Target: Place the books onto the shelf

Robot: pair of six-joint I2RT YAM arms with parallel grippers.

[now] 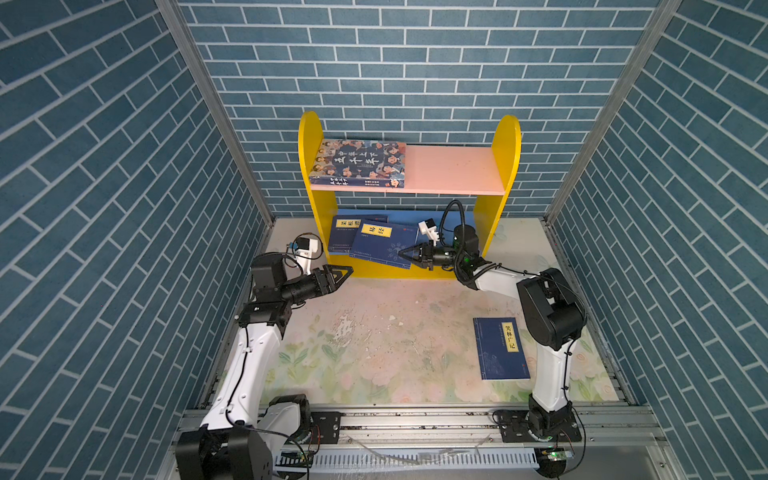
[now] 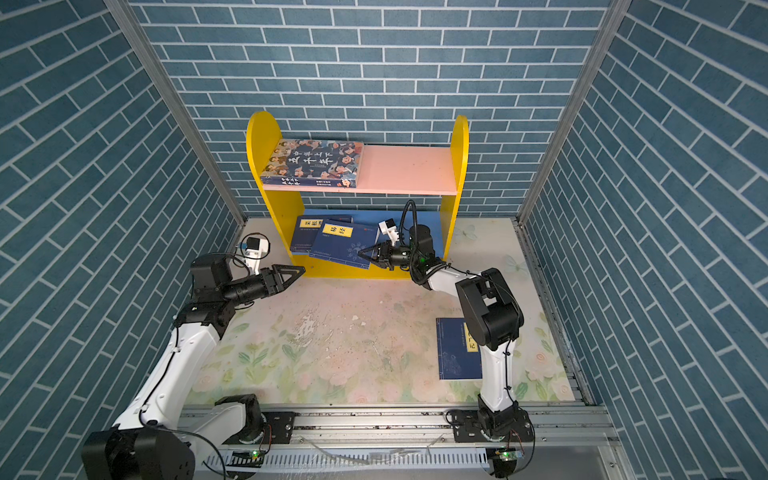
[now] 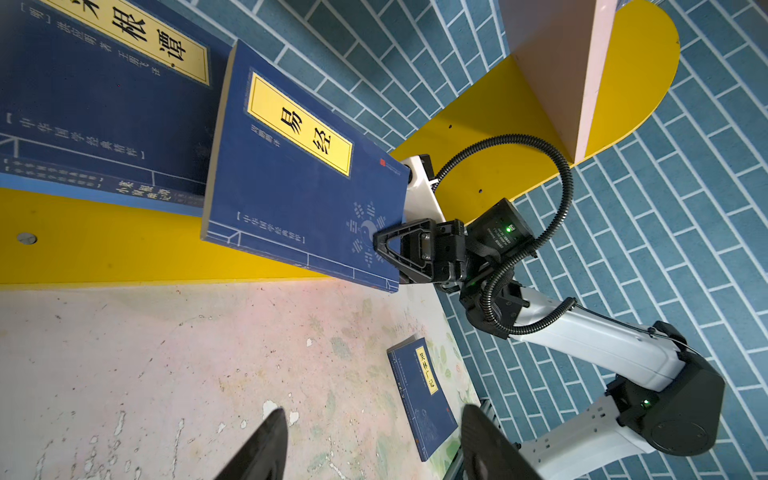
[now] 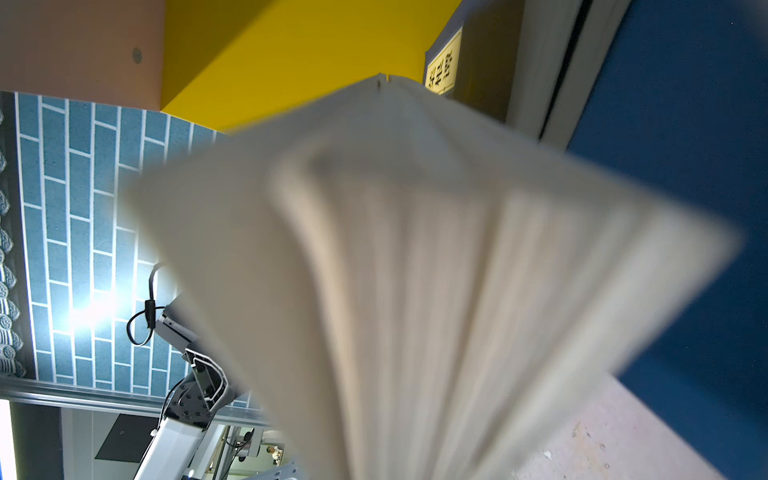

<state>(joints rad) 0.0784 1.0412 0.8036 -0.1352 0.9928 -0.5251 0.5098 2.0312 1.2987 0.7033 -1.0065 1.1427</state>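
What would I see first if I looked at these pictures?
The yellow shelf at the back jumps out, with a cartoon-face book lying flat on the left end of its pink upper board. Lower down, the right gripper pinches a tilted navy book at the bottom tier, and a lone navy book lies on the flowery table at the right.

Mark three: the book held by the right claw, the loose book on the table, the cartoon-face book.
Held book [image 1: 376, 247]: in a top view, middle of its navy cover.
Loose book [image 1: 496, 353]: in a top view, navy cover beside the label.
Cartoon-face book [image 1: 361, 160]: in a top view, cover centre.
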